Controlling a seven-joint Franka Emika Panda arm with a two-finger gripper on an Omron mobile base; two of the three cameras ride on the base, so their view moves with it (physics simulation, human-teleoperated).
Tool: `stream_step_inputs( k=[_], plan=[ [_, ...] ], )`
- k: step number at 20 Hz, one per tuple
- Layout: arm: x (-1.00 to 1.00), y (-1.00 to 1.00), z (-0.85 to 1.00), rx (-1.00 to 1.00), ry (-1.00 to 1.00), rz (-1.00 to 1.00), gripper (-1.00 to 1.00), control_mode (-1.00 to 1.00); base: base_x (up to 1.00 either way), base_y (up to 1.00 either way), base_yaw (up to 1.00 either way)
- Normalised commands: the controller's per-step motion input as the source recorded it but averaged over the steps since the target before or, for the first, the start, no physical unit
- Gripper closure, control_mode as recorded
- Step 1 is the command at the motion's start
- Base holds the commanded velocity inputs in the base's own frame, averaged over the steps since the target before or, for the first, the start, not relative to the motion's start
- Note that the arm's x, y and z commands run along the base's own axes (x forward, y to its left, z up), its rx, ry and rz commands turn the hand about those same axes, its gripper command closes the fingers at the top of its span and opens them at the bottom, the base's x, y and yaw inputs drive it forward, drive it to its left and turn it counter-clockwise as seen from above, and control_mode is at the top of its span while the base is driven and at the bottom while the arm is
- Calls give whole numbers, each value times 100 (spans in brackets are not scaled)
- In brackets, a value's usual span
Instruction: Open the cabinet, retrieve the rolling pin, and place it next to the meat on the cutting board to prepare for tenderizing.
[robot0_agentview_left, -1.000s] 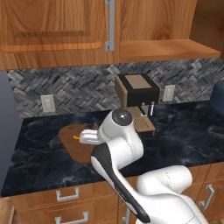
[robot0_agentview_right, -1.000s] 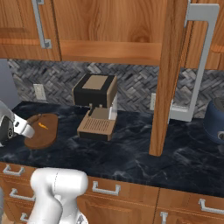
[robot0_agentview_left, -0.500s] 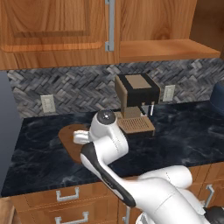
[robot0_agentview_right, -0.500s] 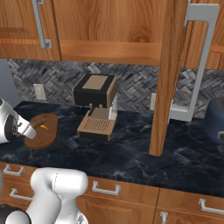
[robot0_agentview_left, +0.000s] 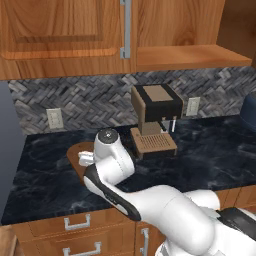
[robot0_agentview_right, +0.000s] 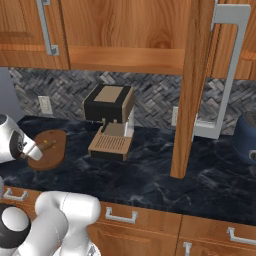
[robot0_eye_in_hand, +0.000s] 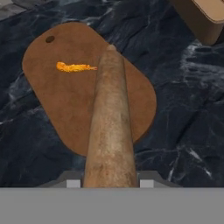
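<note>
Since the earlier pictures the arm has swung further toward the left end of the desk (robot0_agentview_left: 45, 170) and lower, so the hand now hangs over the cutting board (robot0_eye_in_hand: 57, 105). The jaws (robot0_eye_in_hand: 110, 181) are closed part way around the middle of the rolling pin (robot0_eye_in_hand: 110, 127), which points forward over the board, its far tip close beside the meat (robot0_eye_in_hand: 75, 67), seemingly not yet laid down. I judge the pin stiff, light and smooth; being round, it may roll when released, so the middle is a steady place to hold it. I count one rolling pin, one piece of meat and one board. Farther back stand one coffee machine (robot0_agentview_right: 111, 107) against the wall and the cabinet (robot0_agentview_right: 197, 85), its door open.
</note>
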Motion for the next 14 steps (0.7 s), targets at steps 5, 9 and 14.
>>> stream_step_inputs(
  k=[5, 9, 14],
  plan=[
    [23, 12, -30, -3, 4, -8, 100, -100, 0, 0, 0],
    [22, 8, -24, -2, 5, -8, 100, -100, 0, 0, 0],
    [19, 4, -17, -1, 5, -7, 100, -100, 0, 0, 0]
  ],
)
